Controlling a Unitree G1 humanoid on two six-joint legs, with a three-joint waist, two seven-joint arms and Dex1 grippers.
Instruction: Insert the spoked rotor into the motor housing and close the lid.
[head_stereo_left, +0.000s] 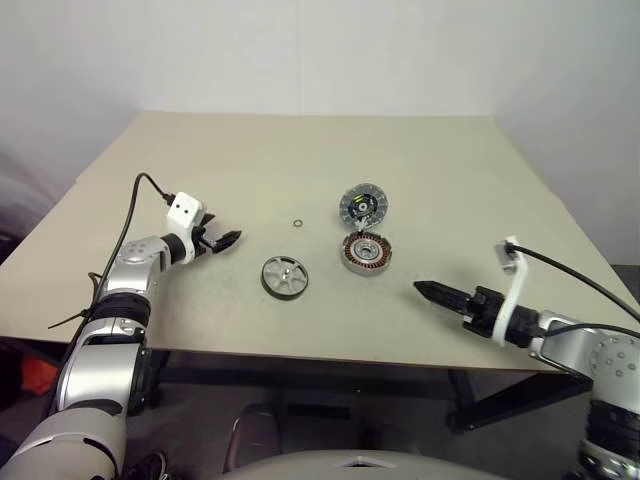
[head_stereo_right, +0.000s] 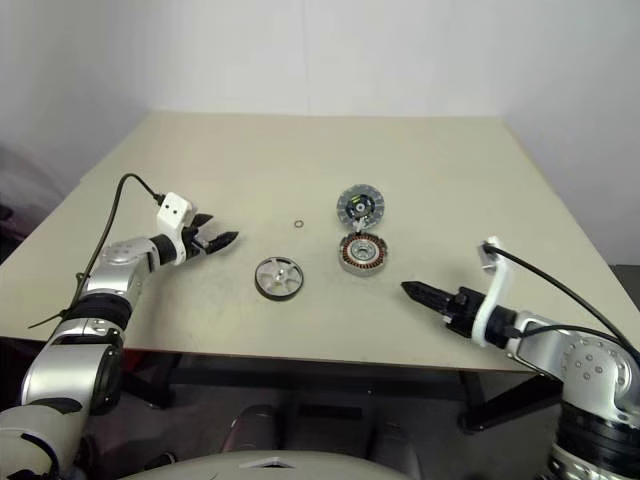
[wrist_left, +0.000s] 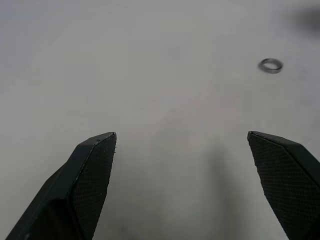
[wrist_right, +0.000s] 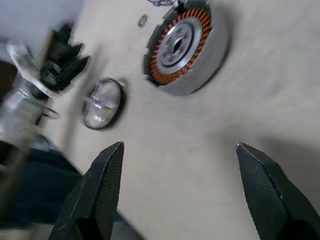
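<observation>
Spoked rotor (head_stereo_left: 285, 277) beside motor housing (head_stereo_left: 366, 253)

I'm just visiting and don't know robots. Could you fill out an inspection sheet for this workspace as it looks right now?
Surface: beige table, bare around the parts.
Job's things: spoked rotor flat on the table; motor housing open, copper windings showing; lid just behind the housing, dark face up.
Clutter: tiny ring lying alone.
Grippers: left gripper open, empty; right gripper open, empty.
Cables: black cable on the left arm, another on the right.
Surroundings: plain white wall.
</observation>
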